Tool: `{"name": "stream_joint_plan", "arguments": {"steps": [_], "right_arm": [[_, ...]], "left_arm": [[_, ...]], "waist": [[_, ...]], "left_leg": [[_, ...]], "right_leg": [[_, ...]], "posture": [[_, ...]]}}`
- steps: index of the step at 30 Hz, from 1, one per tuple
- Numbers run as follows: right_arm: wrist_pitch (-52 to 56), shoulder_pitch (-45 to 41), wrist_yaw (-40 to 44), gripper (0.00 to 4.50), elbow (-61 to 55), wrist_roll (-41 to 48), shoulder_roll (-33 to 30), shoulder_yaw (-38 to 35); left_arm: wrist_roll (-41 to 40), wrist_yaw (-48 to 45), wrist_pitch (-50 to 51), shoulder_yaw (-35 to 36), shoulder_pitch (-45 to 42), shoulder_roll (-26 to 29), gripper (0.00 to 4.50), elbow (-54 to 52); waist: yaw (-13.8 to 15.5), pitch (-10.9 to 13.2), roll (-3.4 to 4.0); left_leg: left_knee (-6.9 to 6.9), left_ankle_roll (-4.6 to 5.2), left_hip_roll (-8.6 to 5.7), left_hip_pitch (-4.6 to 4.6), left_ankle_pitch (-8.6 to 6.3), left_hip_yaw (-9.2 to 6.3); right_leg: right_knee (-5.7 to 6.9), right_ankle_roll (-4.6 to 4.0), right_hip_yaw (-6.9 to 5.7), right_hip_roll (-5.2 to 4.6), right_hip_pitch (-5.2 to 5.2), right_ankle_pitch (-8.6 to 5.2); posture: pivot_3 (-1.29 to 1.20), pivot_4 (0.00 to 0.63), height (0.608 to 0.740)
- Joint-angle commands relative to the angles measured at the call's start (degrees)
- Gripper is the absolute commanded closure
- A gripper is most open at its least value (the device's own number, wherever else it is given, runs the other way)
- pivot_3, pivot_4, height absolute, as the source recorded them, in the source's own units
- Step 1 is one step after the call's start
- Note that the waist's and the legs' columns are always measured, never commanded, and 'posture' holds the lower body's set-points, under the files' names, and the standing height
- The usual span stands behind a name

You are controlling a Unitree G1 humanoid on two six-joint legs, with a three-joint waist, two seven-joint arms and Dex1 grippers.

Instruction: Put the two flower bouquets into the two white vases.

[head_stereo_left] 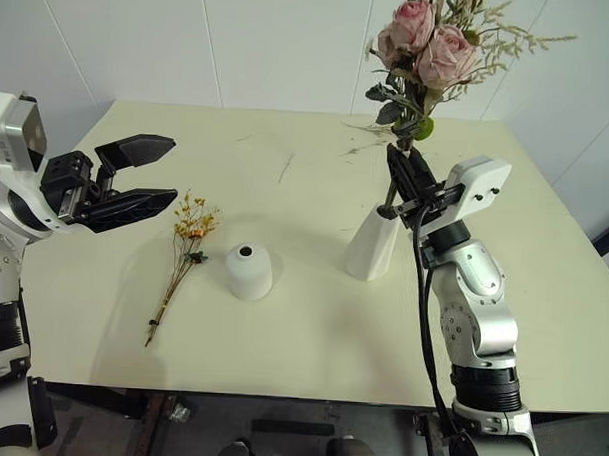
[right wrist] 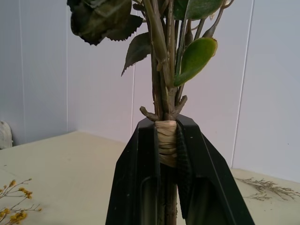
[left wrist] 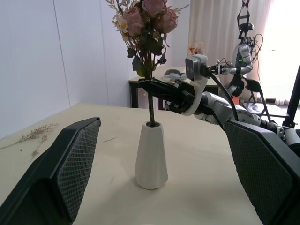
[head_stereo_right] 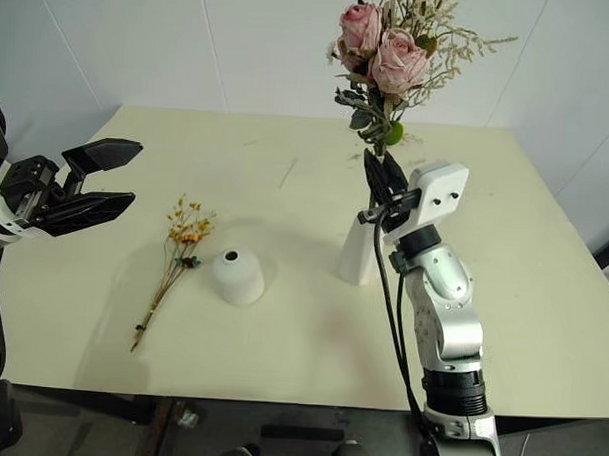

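the right gripper clamps the rose bouquet, stems already in the tall vase; the yellow sprig lies beside the short vase, left gripper spread empty

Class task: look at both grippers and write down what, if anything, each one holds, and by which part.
The right gripper holds the rose bouquet by its bound stems, just above the tall vase. The left gripper is open and holds nothing.

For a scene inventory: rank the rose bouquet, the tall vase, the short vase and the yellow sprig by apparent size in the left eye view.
1. Rose bouquet, largest.
2. Yellow sprig, long but thin.
3. Tall vase, partly hidden by the right hand, so its place against the sprig is unsure.
4. Short vase.
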Motion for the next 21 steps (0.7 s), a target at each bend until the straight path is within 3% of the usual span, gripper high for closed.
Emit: {"name": "stream_joint_plan", "arguments": {"steps": [1, 21], "right_arm": [[0.67, -0.98, 0.32, 4.38, -1.07, 0.18, -0.96, -0.76], [0.41, -2.56, 0.28, 4.38, 0.98, 0.21, -2.23, -2.76]], "left_arm": [[-0.76, 0.02, -0.40, 1.05, -0.75, 0.11, 0.00, -0.70], [-0.61, 0.20, -0.68, 1.17, -0.34, -0.18, 0.00, -0.90]], "waist": [[0.02, 0.00, 0.00], [0.01, 0.01, 0.02]], "left_leg": [[0.00, 0.00, 0.00, 0.00, 0.00, 0.00], [-0.03, 0.00, 0.00, -0.04, 0.00, 0.00]], "right_leg": [[0.00, 0.00, 0.00, 0.00, 0.00, 0.00], [-0.05, 0.00, 0.00, 0.00, -0.03, 0.00]], "posture": [[0.00, 0.150, 0.740], [0.00, 0.150, 0.740]]}}
